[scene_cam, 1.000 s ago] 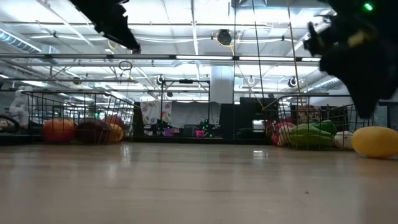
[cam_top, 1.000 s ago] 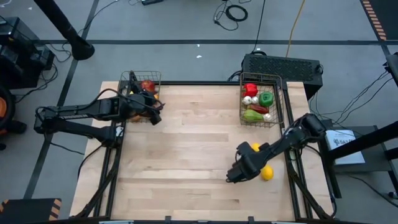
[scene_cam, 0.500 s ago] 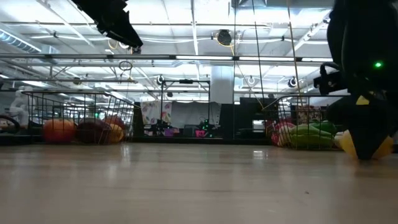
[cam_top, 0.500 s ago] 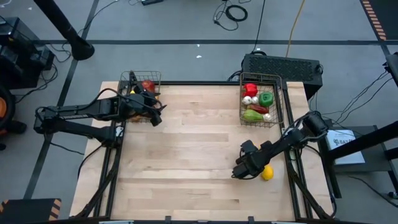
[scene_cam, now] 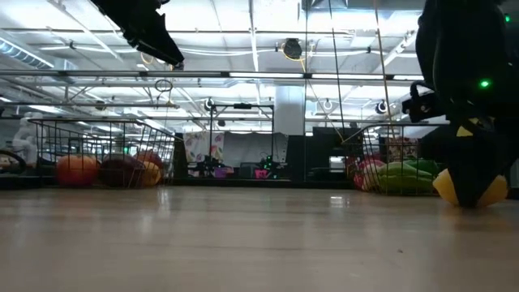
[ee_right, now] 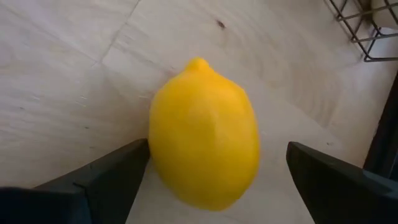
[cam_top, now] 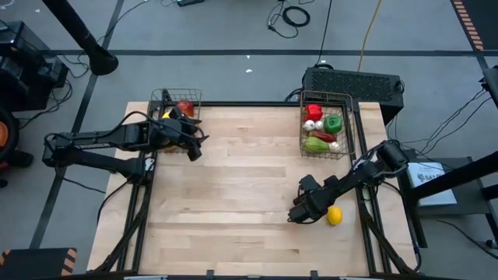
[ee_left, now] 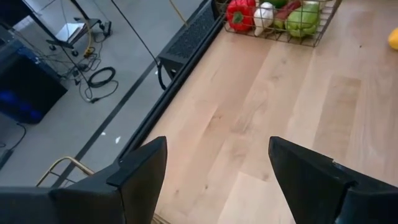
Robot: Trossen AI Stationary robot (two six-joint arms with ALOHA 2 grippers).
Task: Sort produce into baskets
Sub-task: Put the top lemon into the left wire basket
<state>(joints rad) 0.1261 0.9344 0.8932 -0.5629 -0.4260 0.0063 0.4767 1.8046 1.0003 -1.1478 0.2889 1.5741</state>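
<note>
A yellow lemon (ee_right: 205, 134) lies on the table (cam_top: 233, 194) near its right edge; it is hidden under my right gripper in the high view (cam_top: 334, 215). My right gripper (ee_right: 217, 149) is open and low over the lemon, one finger on each side of it (cam_top: 315, 214). My left gripper (cam_top: 194, 140) is open and empty, held in the air beside the left wire basket (cam_top: 177, 117), which holds an apple and oranges (scene_cam: 77, 170). The right wire basket (cam_top: 327, 124) holds red and green peppers and garlic. My right gripper comes at the lemon from above with its fingers astride it. One finger (ee_right: 118, 171) stands right against the lemon's side (ee_right: 155, 143), and I cannot tell whether it touches. The other finger (ee_right: 323, 168) stands clear. The lemon rests on the table.
A black box (cam_top: 354, 82) stands behind the right basket, beyond the table's far edge. The middle of the table is bare wood. In the left wrist view the right basket (ee_left: 280, 18) and the lemon (ee_left: 393, 38) show far off.
My right gripper has come down onto the lemon from above and now stands with its open fingers on either side of it, down at the table. The lemon has shifted a little to the left.
</note>
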